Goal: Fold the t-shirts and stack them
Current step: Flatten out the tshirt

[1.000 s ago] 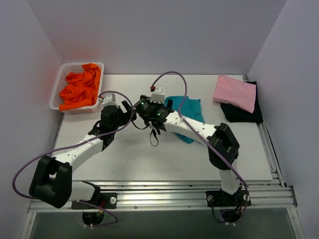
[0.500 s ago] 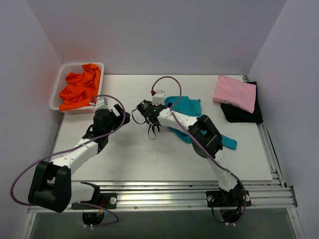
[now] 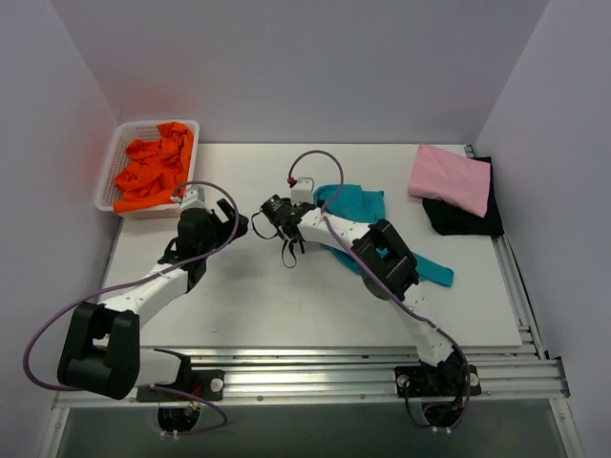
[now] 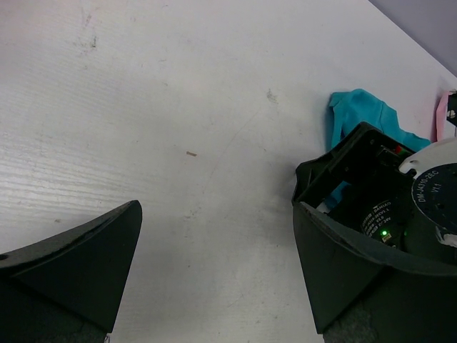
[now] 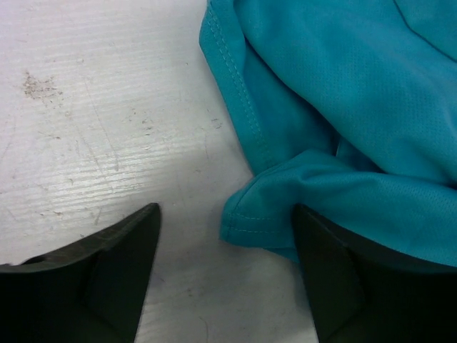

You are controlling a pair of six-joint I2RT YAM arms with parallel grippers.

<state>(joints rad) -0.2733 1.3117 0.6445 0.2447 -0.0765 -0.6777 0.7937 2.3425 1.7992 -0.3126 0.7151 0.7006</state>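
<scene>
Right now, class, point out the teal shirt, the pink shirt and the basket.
teal shirt (image 5: 343, 93), right wrist view, cloth right of the hem.
pink shirt (image 3: 449, 178), top external view, middle of the fold.
basket (image 3: 134, 210), top external view, near wall.

My left arm (image 3: 143, 291) stretches forward and in, and my left gripper (image 3: 237, 226) points right with its jaws spread wide. My right arm (image 3: 387, 260) is folded sharply at the elbow, forearm running left. My right gripper (image 3: 265, 212) is tipped down close to the surface, jaws wide apart too. The two grippers face each other, near but not touching.
</scene>
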